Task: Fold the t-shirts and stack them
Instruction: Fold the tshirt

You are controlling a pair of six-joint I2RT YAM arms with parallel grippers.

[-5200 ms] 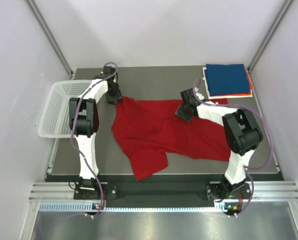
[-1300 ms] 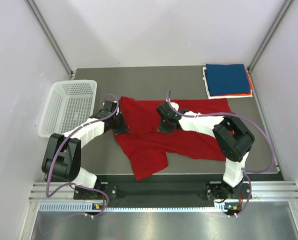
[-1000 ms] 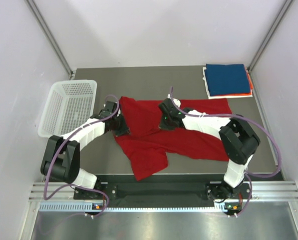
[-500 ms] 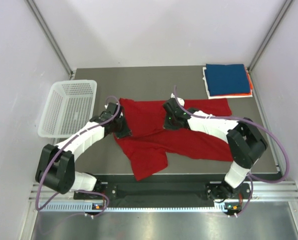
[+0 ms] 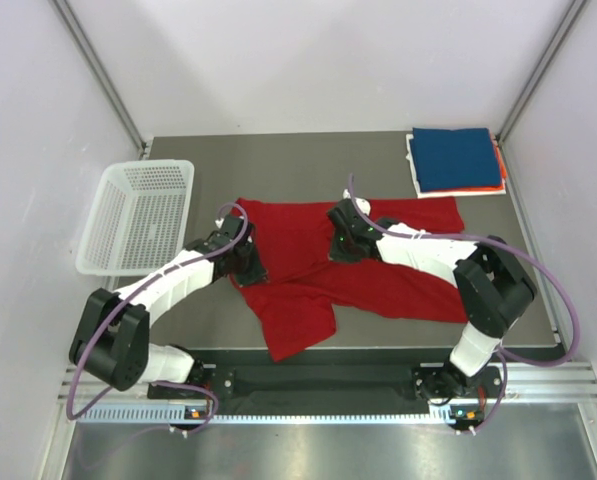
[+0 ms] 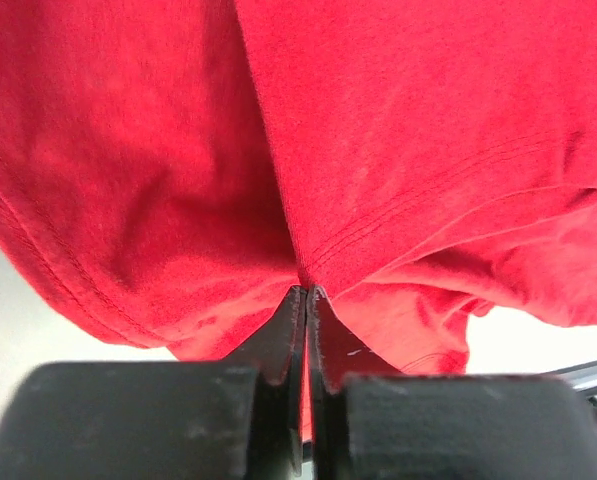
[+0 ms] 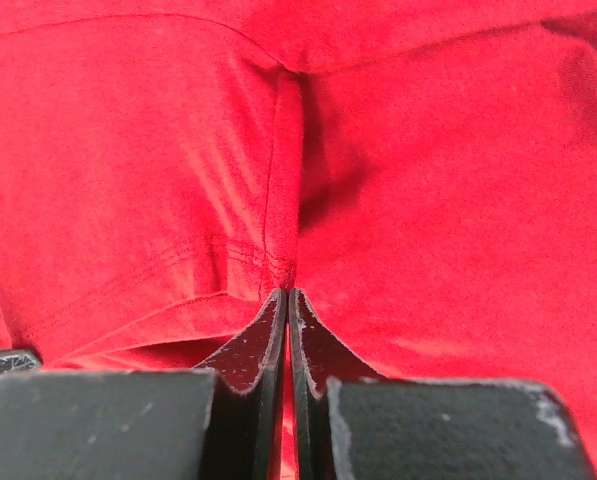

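A large bright red t-shirt [image 5: 308, 265] lies crumpled across the middle of the table. My left gripper [image 5: 248, 262] is shut on a fold near its left edge; in the left wrist view the cloth [image 6: 378, 150] bunches right at the closed tips [image 6: 306, 292]. Further right, my right gripper [image 5: 342, 243] is shut on a pinch of red cloth [image 7: 408, 180] at a stitched seam, tips [image 7: 287, 293] pressed together. A folded dark blue t-shirt [image 5: 456, 157] tops a stack at the back right, with orange [image 5: 500, 170] and white [image 5: 412, 165] edges showing under it.
A white mesh basket [image 5: 138, 215] hangs over the table's left edge, just beyond my left arm. Grey tabletop [image 5: 308, 165] shows behind the red shirt. White walls close in on both sides.
Over five seconds both grippers closed, the left one moving toward the near side. In the last second they shifted slightly right and nearer.
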